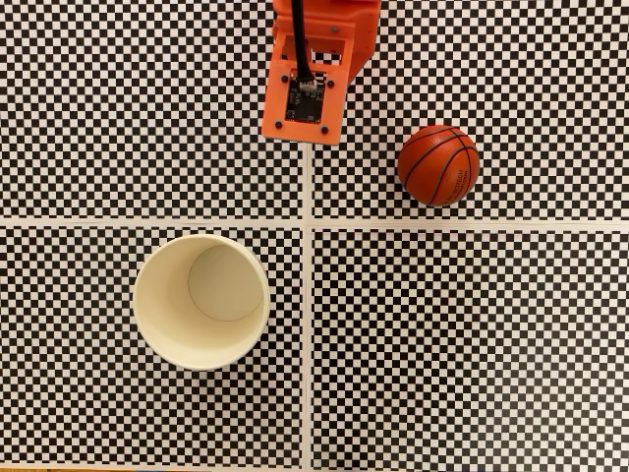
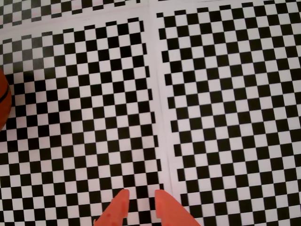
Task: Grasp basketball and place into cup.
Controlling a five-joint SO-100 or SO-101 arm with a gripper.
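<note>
Orange-brown rubber w/ thin black seams: the basketball (image 1: pixel 438 165) sits on the checkered tabletop (image 1: pixel 472 344) at upper right in the fixed view, well apart from the cup (image 1: pixel 201 301), which stands upright at lower left w/ its mouth open toward the camera. In the wrist view I catch just a sliver of the ball (image 2: pixel 3 101) at the left edge.

The gripper (image 2: pixel 140 194) pokes in from the bottom of the wrist view. Its two orange tips stand a little apart w/ checkerboard showing between them and nothing held. The gap looks narrower than the ball to me, so I reckon it needs to widen before going in. In the fixed view the arm's orange housing (image 1: pixel 313 64) hangs at top centre, left of the ball and not touching it.

Handling, my guess: the ball is light, round and prob. a bit grippy, but it'll roll off if I nudge one side first. Best to straddle it at the widest part, tips on opposite sides, and close evenly. Squeeze gently, since it may give a little.

The cup looks like thin paper, light and easy to tip, so I'd release from above the mouth w/o brushing the rim. The mouth looks wider than the ball, so clearance seems OK.
</note>
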